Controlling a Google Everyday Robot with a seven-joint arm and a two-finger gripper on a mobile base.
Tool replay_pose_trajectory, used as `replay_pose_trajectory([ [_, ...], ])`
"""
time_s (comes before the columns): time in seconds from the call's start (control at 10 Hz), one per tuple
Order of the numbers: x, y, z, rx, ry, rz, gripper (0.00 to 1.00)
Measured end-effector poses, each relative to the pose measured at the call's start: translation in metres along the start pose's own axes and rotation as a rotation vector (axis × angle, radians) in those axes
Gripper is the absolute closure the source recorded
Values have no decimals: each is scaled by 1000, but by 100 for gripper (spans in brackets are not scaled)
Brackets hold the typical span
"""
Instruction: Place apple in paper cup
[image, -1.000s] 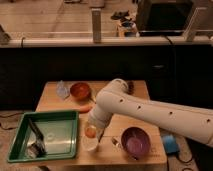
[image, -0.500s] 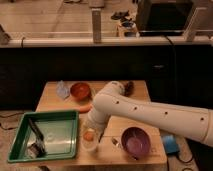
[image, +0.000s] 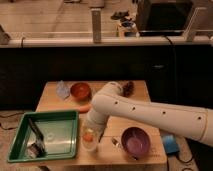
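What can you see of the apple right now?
The apple is a small round fruit, yellow-orange with a reddish blush, near the table's front edge, just right of the green tray. It sits at the mouth of the paper cup, with the cup's white wall showing below it. The gripper is right at it, under the white arm, hiding its upper part. Whether it is released cannot be told.

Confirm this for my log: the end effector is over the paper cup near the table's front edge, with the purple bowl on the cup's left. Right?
Not quite. The camera view shows the purple bowl on the cup's right; the green tray is on its left. The end effector, with the apple, is indeed over the cup near the table's front edge.
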Motion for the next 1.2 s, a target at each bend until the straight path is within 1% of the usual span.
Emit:
replay_pose_trajectory([
  [0.2,-3,-3,4,-7,-8,-11,92],
  [0.3,-3,-3,3,-6,-5,-10,85],
  [0.4,-2,-1,2,-5,-2,-5,77],
  [0.6,-2,1,-2,-2,2,-4,55],
  [0.7,-1,2,-3,-1,3,-4,46],
  [0.9,-1,4,-5,6,-1,-6,25],
  [1.0,-1,3,-6,8,-6,-11,21],
  [1.2,-2,4,-7,7,-17,-23,20],
])
